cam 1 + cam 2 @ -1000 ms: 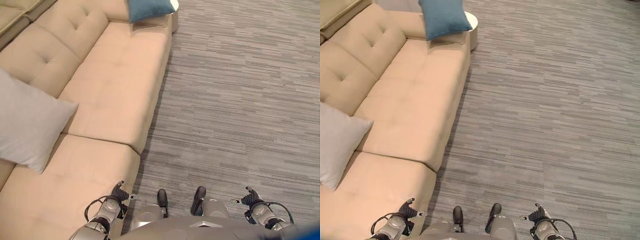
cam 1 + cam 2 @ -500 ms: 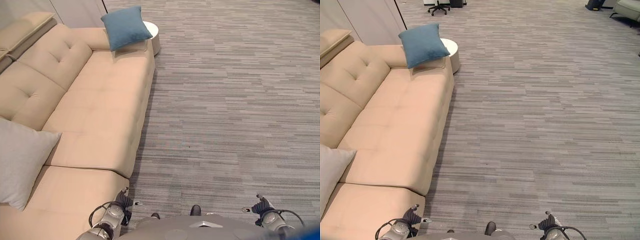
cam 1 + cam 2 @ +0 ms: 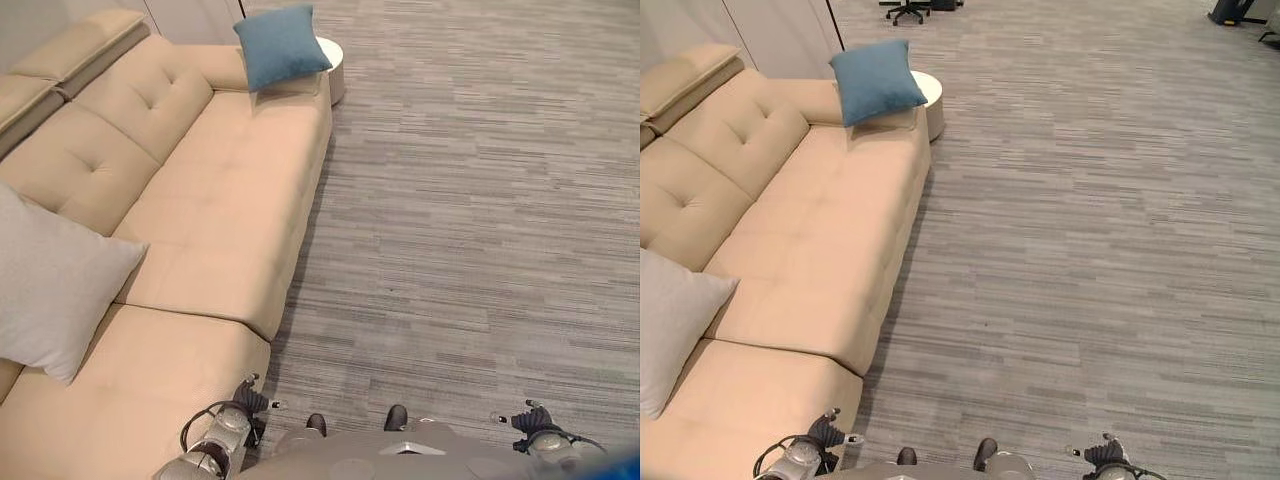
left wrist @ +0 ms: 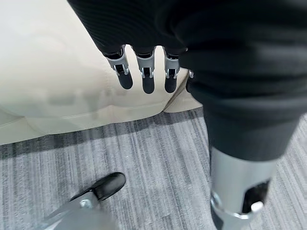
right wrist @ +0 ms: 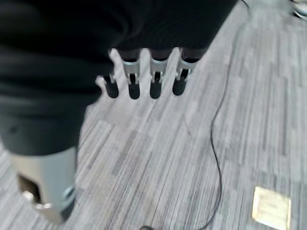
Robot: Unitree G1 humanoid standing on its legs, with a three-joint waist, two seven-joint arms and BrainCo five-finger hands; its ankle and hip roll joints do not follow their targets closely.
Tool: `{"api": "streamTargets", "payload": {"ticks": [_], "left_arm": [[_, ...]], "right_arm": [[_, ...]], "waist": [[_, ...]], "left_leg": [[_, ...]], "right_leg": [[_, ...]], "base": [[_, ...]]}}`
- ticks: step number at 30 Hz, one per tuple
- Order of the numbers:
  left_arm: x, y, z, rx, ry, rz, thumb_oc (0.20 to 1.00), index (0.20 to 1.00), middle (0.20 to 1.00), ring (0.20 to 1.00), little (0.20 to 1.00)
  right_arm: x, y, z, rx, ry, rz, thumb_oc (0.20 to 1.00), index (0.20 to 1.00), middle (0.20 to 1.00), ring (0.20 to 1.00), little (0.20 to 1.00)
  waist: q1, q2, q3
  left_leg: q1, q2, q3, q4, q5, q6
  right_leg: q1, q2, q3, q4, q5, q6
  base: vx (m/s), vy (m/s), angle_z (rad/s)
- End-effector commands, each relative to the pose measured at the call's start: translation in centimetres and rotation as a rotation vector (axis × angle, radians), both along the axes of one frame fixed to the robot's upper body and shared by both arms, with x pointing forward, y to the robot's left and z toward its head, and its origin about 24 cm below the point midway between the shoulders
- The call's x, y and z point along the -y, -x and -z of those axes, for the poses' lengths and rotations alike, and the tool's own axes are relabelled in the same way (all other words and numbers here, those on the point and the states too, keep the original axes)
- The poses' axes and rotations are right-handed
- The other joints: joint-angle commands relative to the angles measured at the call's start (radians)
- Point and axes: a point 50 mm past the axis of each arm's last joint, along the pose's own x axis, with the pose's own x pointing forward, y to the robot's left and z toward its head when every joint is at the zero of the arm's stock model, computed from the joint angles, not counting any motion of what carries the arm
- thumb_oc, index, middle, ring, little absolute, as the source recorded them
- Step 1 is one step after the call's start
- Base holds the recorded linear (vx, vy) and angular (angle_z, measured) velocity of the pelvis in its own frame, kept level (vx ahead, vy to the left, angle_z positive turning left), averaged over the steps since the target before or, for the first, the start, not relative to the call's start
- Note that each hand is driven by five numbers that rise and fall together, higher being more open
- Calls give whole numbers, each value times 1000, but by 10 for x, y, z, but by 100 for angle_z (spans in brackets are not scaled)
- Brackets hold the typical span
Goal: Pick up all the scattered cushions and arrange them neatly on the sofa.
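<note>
A blue cushion (image 3: pixel 281 45) lies on top of the armrest at the far end of the beige sofa (image 3: pixel 220 200). A light grey cushion (image 3: pixel 55 280) rests against the backrest at the sofa's near end, on my left. My left hand (image 4: pixel 144 79) hangs beside the sofa's front corner, its fingers straight and holding nothing. My right hand (image 5: pixel 153 81) hangs over the carpet on the other side, fingers likewise straight and empty. Both cushions lie well away from either hand.
A round white side table (image 3: pixel 333 55) stands just behind the blue cushion at the sofa's end. Grey striped carpet (image 3: pixel 480 220) stretches wide to the right. An office chair (image 3: pixel 908 8) stands far off. A pale floor plate (image 5: pixel 271 207) is set in the carpet.
The whole picture has shifted as the camera moved, first up towards the room, then back down a little. The cushions and both hands stay as they were.
</note>
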Motion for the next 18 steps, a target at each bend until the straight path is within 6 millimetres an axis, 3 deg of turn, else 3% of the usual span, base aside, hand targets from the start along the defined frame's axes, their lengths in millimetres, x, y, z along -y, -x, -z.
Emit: {"api": "streamTargets", "payload": {"ticks": [1,9,11,13,15,18], "left_arm": [[-2,-19,-5,41,15,-20,1000,1000,1000,1000,1000],[-2,-19,-5,43,40,-31,1000,1000,1000,1000,1000],[-2,-20,-6,45,39,-29,1000,1000,1000,1000,1000],[-3,-22,-6,44,35,-21,1000,1000,1000,1000,1000],[-3,-25,-7,52,33,-20,1000,1000,1000,1000,1000],[-4,-23,-7,50,36,-23,1000,1000,1000,1000,1000]], "right_arm": [[-14,-11,4,31,-37,27,1000,1000,1000,1000,1000],[-8,-21,-1,45,-20,6,1000,1000,1000,1000,1000],[-10,-25,-1,65,-33,19,1000,1000,1000,1000,1000],[-13,-32,-2,75,-40,4,1000,1000,1000,1000,1000],[-17,-34,-1,69,-41,-27,1000,1000,1000,1000,1000],[-17,-30,0,59,-44,-32,1000,1000,1000,1000,1000]], "waist": [[7,-66,38],[28,-67,60],[29,-67,66],[27,-62,87],[22,-42,115],[23,-48,111]], "left_leg": [[35,-75,-43,-55,-9,1],[6,-93,-58,45,-61,20],[-17,-101,-62,61,-67,30],[-29,-109,-70,67,-69,51],[-20,-121,-90,53,-66,77],[9,-134,-97,39,-80,76]], "right_leg": [[173,-56,123,-245,117,144],[164,-75,134,-200,108,146],[126,-86,142,-142,102,147],[50,-108,159,-15,109,156],[-47,-97,190,143,112,153],[-36,-86,173,69,102,143]], "base": [[55,1,1],[6,43,0],[-54,107,0],[-61,166,-11],[70,176,-21],[171,1,11]]}}
